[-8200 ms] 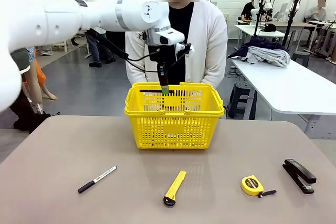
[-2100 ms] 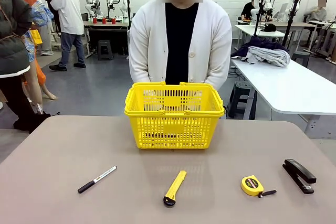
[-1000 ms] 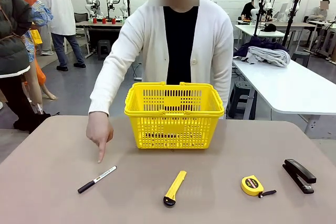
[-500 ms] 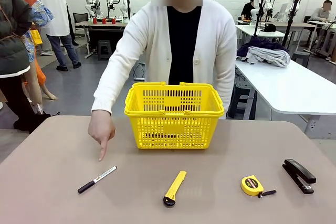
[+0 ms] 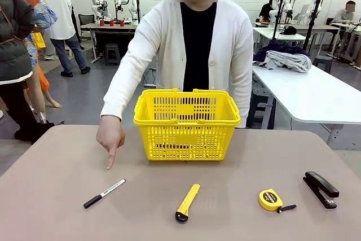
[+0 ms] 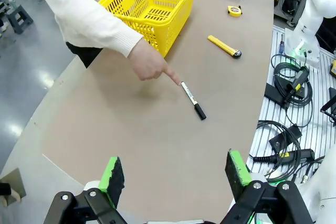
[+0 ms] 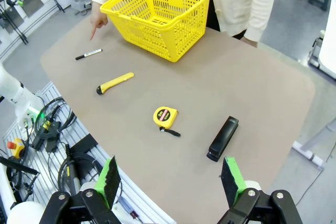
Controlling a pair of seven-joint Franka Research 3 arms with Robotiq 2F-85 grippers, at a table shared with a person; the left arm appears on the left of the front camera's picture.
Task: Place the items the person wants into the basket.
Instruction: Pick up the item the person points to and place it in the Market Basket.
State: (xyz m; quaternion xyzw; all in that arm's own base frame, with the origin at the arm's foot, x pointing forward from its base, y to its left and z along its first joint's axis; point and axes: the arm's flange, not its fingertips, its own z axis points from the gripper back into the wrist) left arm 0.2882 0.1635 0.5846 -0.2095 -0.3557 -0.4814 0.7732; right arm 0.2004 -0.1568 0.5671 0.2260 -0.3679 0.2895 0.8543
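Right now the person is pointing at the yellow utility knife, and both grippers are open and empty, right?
Not quite. The person's hand points at the black-capped marker, not the utility knife; the left wrist view shows the fingertip at the marker's white end. The left gripper and right gripper are open and empty.

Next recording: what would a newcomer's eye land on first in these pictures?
The bright yellow basket stands out at the middle of the table, directly before the person in a white cardigan. Next comes the person's hand left of the basket, index finger pointing down toward the marker lying at the near left.
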